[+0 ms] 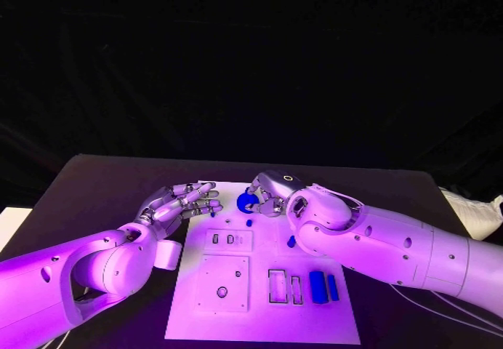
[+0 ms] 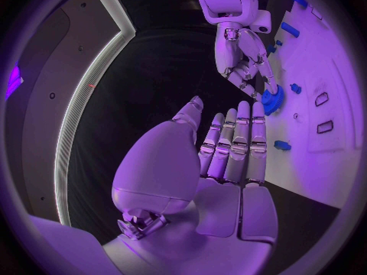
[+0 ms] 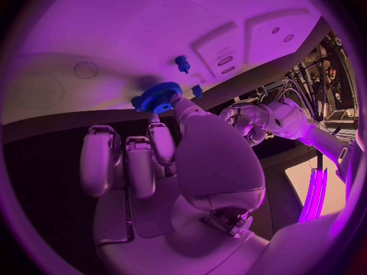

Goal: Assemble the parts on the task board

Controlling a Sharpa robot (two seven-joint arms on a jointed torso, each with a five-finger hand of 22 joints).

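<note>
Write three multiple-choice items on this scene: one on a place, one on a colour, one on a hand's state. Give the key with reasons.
1. Where is the gear?
A. at the task board's far edge
B. at its near edge
C. off on the table's left side

2. What colour is the gear?
A. white
B. blue
C. black

3. What is the left hand doing?
A. gripping the gear
B. holding nothing, fingers apart
C. pressing a part into the board

Key: 1 A, the right hand holds it at the far edge; 2 B, both wrist views show it blue; 3 B, its fingers lie extended, nothing in them.

Right arm hides part of the task board – small blue pieces beneath unreadable
</note>
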